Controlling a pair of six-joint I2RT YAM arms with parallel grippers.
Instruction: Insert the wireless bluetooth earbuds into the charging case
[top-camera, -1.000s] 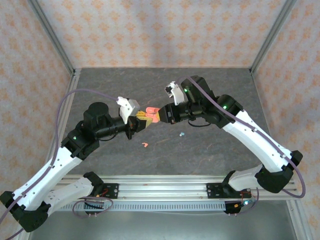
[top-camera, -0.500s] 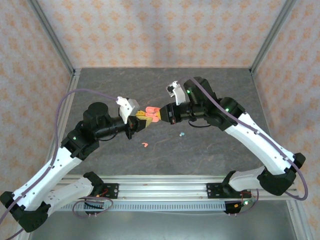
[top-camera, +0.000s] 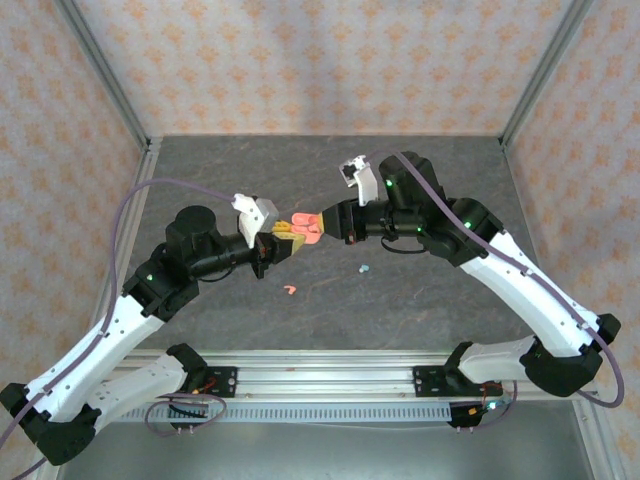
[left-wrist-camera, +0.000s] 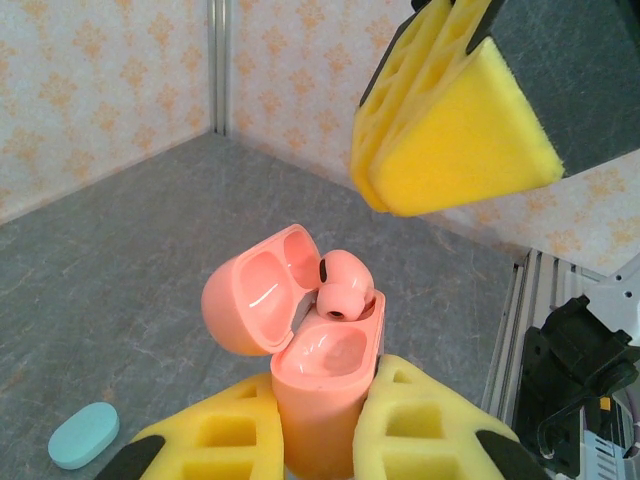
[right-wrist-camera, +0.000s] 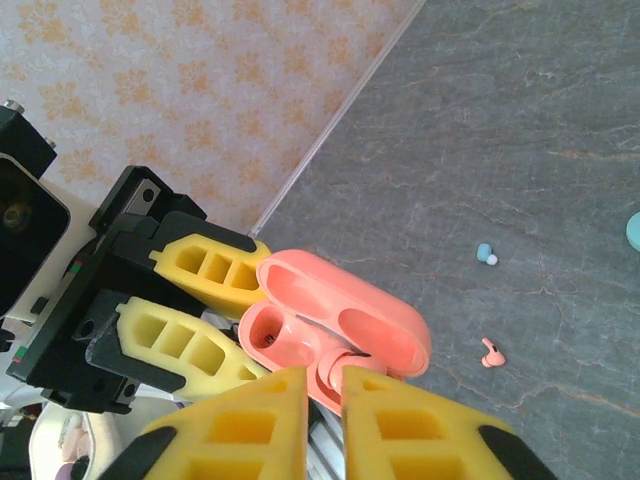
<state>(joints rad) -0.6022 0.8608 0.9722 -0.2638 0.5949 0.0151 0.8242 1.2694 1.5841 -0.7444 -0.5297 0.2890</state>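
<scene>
My left gripper (left-wrist-camera: 320, 425) is shut on the body of a salmon-pink charging case (left-wrist-camera: 320, 380), held off the table with its lid hinged open. One pink earbud (left-wrist-camera: 343, 285) sits in the far well of the case; the near well is empty. My right gripper (right-wrist-camera: 325, 375) hovers just off the case (right-wrist-camera: 345, 320), its yellow fingers (left-wrist-camera: 455, 130) a narrow gap apart and holding nothing. In the top view both grippers meet mid-table at the case (top-camera: 305, 231). A loose pink earbud (top-camera: 289, 290) and a teal earbud (top-camera: 364, 269) lie on the table below them.
A closed teal case (left-wrist-camera: 84, 436) rests on the grey table under the left gripper, also at the frame edge (right-wrist-camera: 634, 232) of the right wrist view. The loose pink earbud (right-wrist-camera: 491, 353) and the teal earbud (right-wrist-camera: 485, 253) lie apart from each other. Metal posts and patterned walls ring the table.
The right gripper has drawn back a little to the right, away from the case, with its arm lifting. The left arm and the case have stayed put.
</scene>
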